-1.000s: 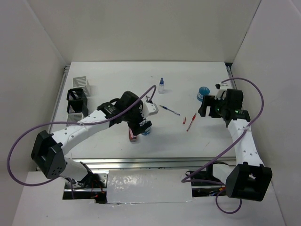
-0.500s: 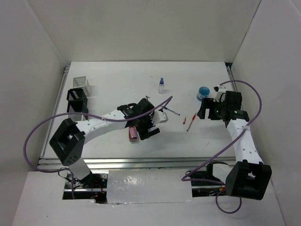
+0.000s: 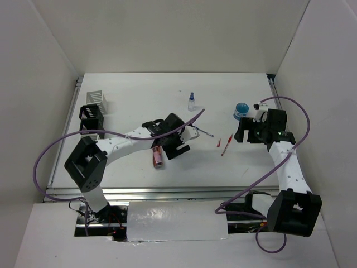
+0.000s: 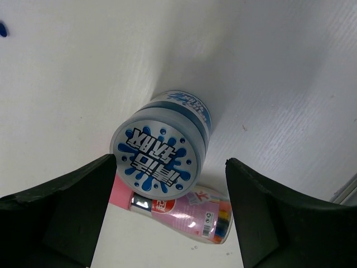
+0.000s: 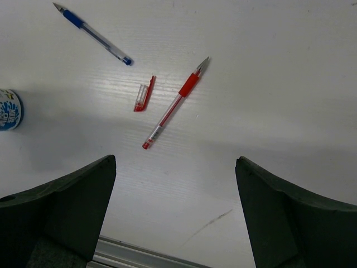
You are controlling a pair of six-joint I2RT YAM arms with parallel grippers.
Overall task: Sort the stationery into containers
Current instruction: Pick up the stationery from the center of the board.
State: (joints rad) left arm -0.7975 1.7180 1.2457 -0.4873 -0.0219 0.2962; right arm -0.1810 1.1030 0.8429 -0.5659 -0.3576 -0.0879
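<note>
Nothing looks sorted yet: the organizer boxes [image 3: 92, 113] stand far left, while the blue pen [image 5: 95, 34], red pen [image 5: 173, 103], red cap [image 5: 144, 94], small bottle [image 3: 191, 101] and the far tin [image 3: 241, 109] lie loose. The left gripper [image 4: 169, 163] hangs with fingers spread around a round blue-white tin [image 4: 159, 151], not yet pinching it, with the pink-labelled clear bottle touching the tin. The right gripper [image 5: 174, 163], also spread and empty, hovers above the red pen.
</note>
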